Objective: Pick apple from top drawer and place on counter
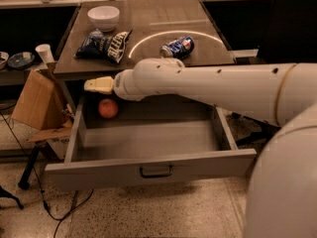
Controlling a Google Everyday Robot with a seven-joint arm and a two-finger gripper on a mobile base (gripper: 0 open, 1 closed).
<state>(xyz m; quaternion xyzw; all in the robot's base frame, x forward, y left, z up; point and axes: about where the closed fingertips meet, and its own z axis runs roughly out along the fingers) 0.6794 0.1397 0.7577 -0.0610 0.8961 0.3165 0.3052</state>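
The apple (108, 108) is a small orange-red fruit lying in the back left corner of the open top drawer (148, 167). My gripper (97, 85) reaches from the right on a long white arm. Its pale tip hovers at the drawer's back left, just above and slightly left of the apple, not touching it. The counter (148, 21) lies behind the drawer, with a white arc mark on its surface.
On the counter are a white bowl (103, 17), a blue chip bag (105, 44) and a blue soda can (177, 47) lying on its side. A cardboard box (33, 100) and a white cup (43, 53) stand to the left. Cables run across the floor.
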